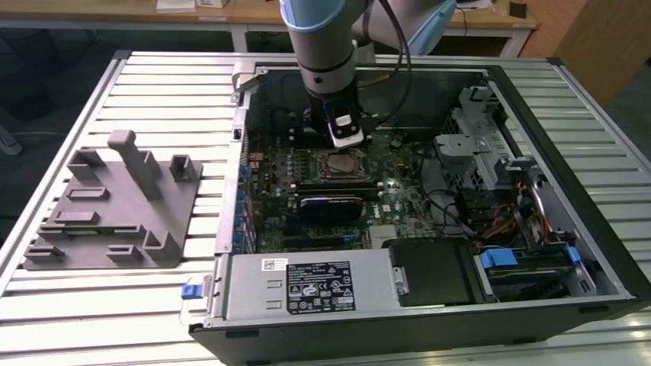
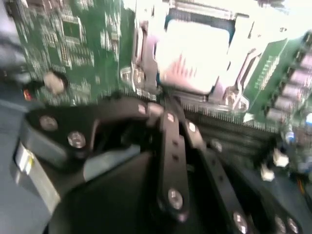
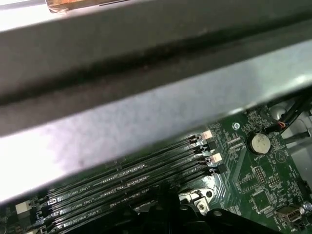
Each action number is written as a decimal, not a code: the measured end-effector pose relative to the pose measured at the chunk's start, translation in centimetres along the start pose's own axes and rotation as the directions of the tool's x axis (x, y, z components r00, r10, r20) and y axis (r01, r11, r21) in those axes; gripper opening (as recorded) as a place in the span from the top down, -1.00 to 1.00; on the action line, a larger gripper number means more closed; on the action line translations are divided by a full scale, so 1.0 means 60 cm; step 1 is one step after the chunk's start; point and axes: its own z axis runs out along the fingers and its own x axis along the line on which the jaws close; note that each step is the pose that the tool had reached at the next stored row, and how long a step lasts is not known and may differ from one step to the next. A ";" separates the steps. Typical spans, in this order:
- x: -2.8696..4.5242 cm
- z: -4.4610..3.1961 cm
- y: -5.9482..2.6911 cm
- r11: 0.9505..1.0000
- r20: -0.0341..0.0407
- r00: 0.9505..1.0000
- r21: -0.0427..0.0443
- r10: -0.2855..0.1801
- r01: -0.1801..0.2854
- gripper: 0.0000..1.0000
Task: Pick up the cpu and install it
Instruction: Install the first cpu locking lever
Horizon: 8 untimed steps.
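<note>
While hanging above the board, gripper (image 2: 165, 114): fingers pressed together, empty.
Cpu (image 2: 195, 58): seated in socket, upper centre, second wrist view.
Memory slots (image 3: 136, 180): first wrist view.

The exterior view looks down from high up at the whole open computer case (image 1: 428, 191). Both wrist views sit very close above its green board (image 2: 63, 44), facing different ways, both seeing the memory slots (image 3: 131, 180).
</note>
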 end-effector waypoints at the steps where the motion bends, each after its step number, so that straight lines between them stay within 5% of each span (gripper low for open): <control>1: 0.000 0.000 0.000 1.000 0.000 1.000 -0.001 0.000 0.000 0.79; 8: -0.002 -0.015 0.004 1.000 -0.001 1.000 -0.001 0.000 0.000 0.79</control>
